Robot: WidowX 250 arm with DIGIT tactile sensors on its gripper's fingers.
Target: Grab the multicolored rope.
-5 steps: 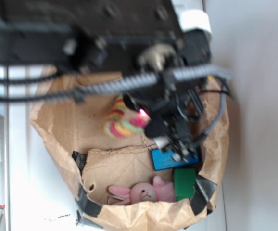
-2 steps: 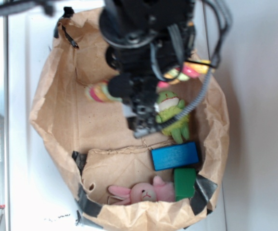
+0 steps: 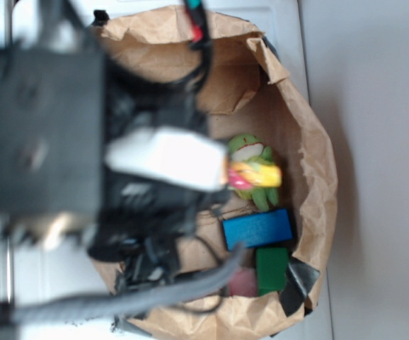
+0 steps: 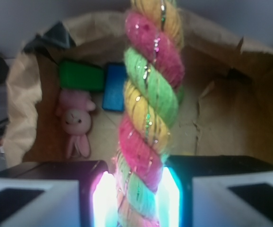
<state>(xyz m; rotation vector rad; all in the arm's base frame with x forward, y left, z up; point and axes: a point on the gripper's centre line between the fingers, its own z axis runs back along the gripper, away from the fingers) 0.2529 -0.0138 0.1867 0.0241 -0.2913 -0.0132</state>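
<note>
In the wrist view my gripper (image 4: 136, 198) is shut on the multicolored rope (image 4: 148, 99), a thick twist of pink, green and yellow strands that runs up the middle of the frame, lifted above the brown paper bag (image 4: 231, 118). The glowing fingertips (image 4: 104, 198) press on both sides of it. In the exterior view the arm hides most of the bag's left side; only a short yellow and pink end of the rope (image 3: 250, 174) shows, over the green frog plush (image 3: 250, 152). The gripper itself is hidden there.
Inside the paper bag (image 3: 314, 170) lie a blue block (image 3: 258, 228), a green block (image 3: 271, 269) and a pink bunny plush (image 4: 77, 124), only partly visible in the exterior view (image 3: 243, 282). The bag's rim stands high all round.
The arm has swung across the exterior view and now covers the bag's left side. The rope has left the bag floor and now hangs in my closed jaws, over the frog.
</note>
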